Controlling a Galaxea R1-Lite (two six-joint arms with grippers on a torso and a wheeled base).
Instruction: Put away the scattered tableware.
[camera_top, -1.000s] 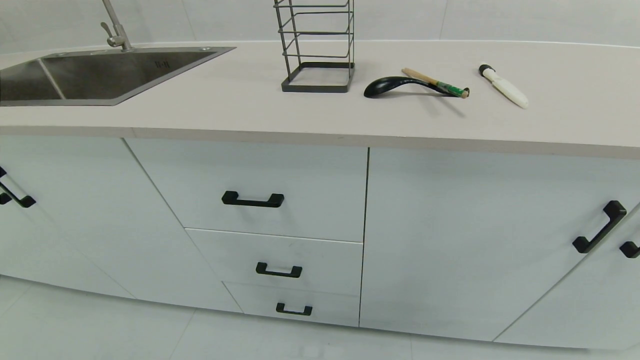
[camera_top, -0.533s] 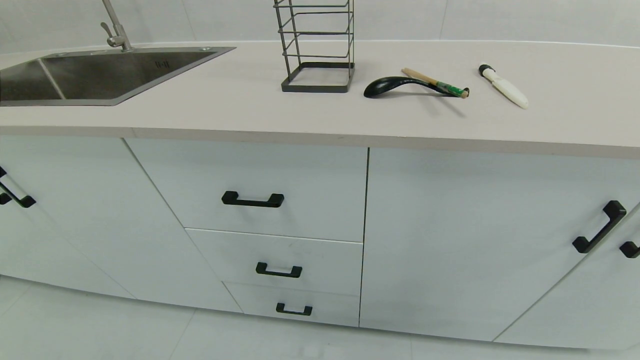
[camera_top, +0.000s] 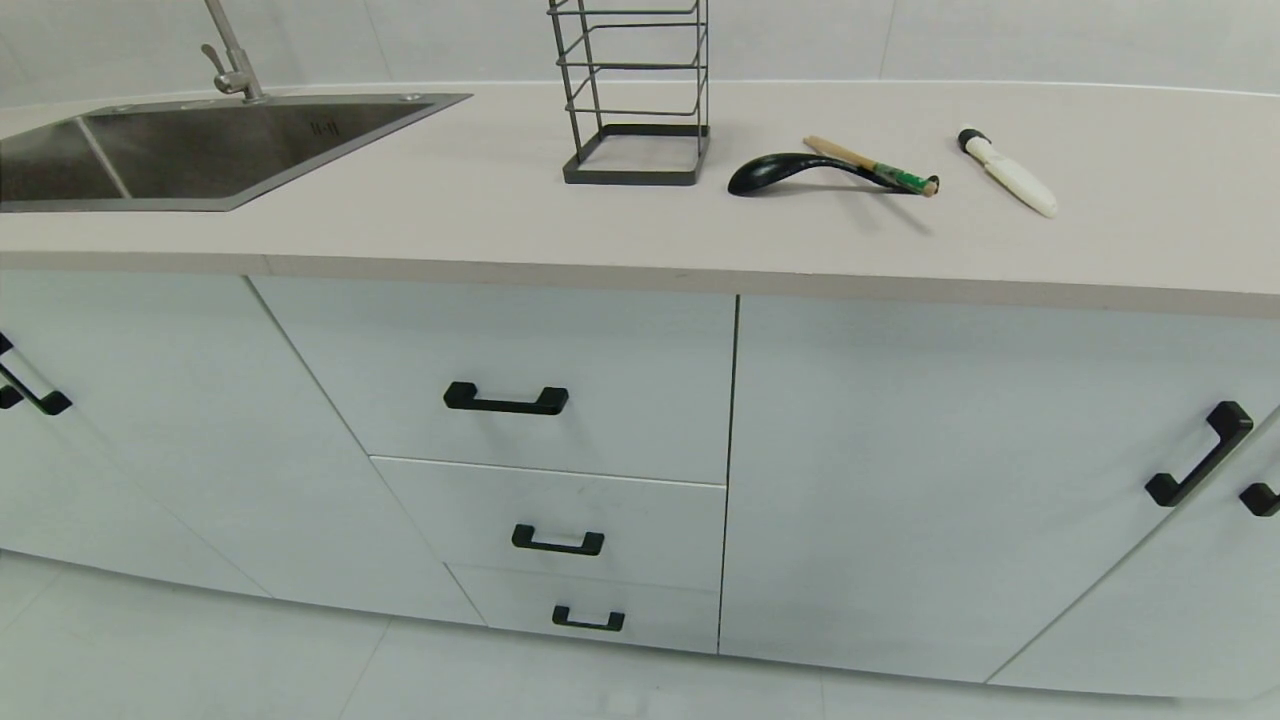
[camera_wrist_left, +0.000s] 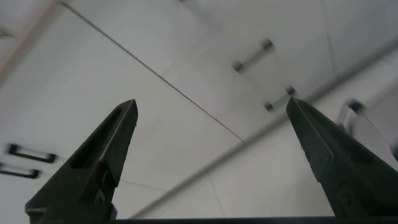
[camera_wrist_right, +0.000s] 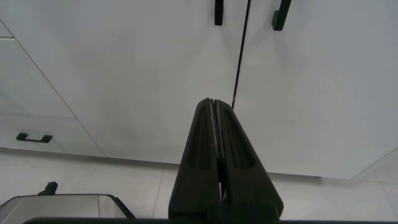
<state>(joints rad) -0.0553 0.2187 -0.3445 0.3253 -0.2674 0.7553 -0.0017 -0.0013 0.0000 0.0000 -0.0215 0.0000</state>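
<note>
1. Fingers (camera_wrist_left: 102, 162) of the left gripper (camera_wrist_left: 211, 106) parted wide, nothing between them. Fingers (camera_wrist_right: 199, 155) of the right gripper (camera_wrist_right: 214, 106) pressed flat together, likewise empty. Both grippers low before white cabinet fronts.
2. Up on the pale countertop (camera_top: 400, 225), untouched: black spoon (camera_top: 775, 172) just right of the wire rack (camera_top: 635, 95), chopsticks (camera_top: 870, 163) at its handle tip and seemingly touching it, white-handled utensil (camera_top: 1010, 178) near them, further right.
3. Judged light and rigid, all three. Spoon probably smooth and apt to rock on its bowl, so best pinched mid-handle, where arched off the surface. Chopsticks thin, likely to roll or split apart, best taken across both sticks near the green band.
4. From the head: tableware, rack, steel sink (camera_top: 200, 150), three stacked drawers with black handles (camera_top: 505, 400). From the wrists: finger spacing close up, cabinet door seams, floor tiles.
</note>
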